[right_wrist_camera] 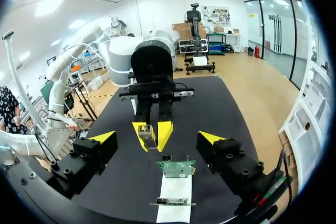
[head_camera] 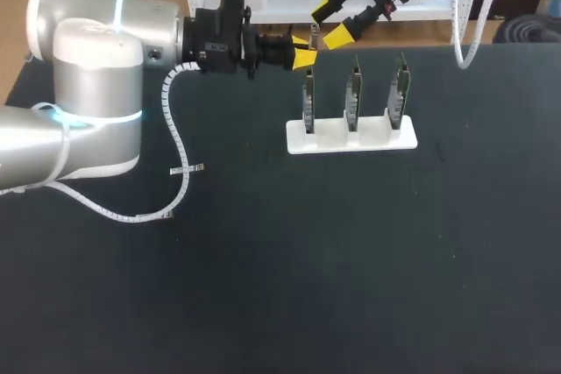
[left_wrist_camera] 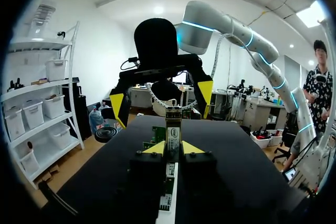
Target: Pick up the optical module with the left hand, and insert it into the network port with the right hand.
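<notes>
While the left end effector (head_camera: 303, 57) grips one module (left_wrist_camera: 173, 132), three boards (head_camera: 352, 94) stand

Optical module (head_camera: 312, 41) in left tool (head_camera: 304, 51)

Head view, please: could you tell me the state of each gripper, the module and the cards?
Left gripper: shut on the optical module.
Optical module: held off the table, not inserted.
Right gripper: open, empty.
Network cards: three, upright in the white stand.

Silver arms, black claws tipped in yellow
Left arm (head_camera: 88, 85) has rounded silver joints with cyan light rings; a white spiral-wrapped cable (head_camera: 174, 129) trails behind the left claw (head_camera: 304, 50).
</notes>
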You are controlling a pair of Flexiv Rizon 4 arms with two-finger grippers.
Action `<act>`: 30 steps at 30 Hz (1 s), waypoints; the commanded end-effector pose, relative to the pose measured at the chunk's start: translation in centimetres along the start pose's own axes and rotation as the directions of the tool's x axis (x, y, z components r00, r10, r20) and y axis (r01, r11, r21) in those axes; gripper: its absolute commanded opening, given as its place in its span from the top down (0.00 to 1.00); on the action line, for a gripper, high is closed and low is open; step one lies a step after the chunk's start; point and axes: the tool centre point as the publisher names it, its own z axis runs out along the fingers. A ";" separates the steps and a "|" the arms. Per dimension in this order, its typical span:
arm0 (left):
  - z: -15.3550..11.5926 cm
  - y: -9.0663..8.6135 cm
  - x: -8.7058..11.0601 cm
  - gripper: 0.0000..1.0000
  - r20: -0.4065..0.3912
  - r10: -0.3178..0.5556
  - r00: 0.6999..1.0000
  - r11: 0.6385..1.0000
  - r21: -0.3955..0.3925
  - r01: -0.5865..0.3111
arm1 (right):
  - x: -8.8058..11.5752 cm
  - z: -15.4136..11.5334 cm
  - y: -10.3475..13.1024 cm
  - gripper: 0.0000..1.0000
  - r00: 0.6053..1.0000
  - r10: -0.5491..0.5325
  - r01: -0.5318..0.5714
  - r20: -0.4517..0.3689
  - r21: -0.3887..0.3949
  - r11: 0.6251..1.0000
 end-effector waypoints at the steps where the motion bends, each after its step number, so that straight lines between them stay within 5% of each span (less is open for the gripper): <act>1: 0.0 -0.1 0.0 1.00 0.001 0.001 1.000 1.000 -0.005 -0.001 | -0.2 0.0 0.1 0.00 1.000 -0.002 0.002 -0.003 0.000 1.000; 30: 0.0 -0.1 0.0 1.00 0.001 0.001 1.000 1.000 -0.005 -0.001 | -1.2 1.3 0.2 0.00 1.000 0.015 -0.015 -0.004 -0.022 1.000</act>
